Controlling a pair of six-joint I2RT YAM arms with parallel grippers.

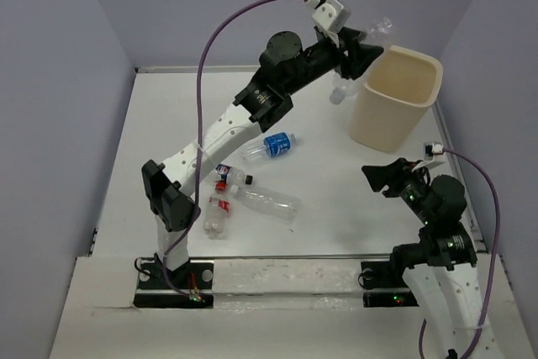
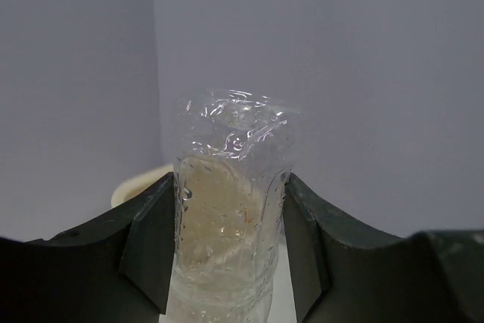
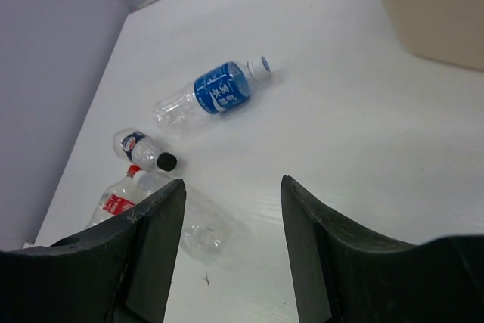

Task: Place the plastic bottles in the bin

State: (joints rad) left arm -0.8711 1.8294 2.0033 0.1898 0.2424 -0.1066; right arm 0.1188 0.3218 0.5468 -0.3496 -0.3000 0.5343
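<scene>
My left gripper (image 1: 356, 46) is shut on a clear crinkled plastic bottle (image 1: 380, 29) and holds it in the air just left of the bin's rim. In the left wrist view the bottle (image 2: 231, 149) stands between both fingers (image 2: 151, 240). The cream-beige bin (image 1: 395, 98) stands at the far right. Several bottles lie on the table: a blue-label one (image 1: 271, 146), a small dark-capped one (image 1: 229, 174), a red-label one (image 1: 218, 209) and a clear one (image 1: 267, 200). My right gripper (image 1: 388, 176) is open and empty, in front of the bin.
The right wrist view shows the blue-label bottle (image 3: 215, 92), the dark-capped bottle (image 3: 142, 147), the red-label bottle (image 3: 115, 203), the clear bottle (image 3: 200, 231) and the bin's wall (image 3: 431, 5). Grey walls close the table on three sides.
</scene>
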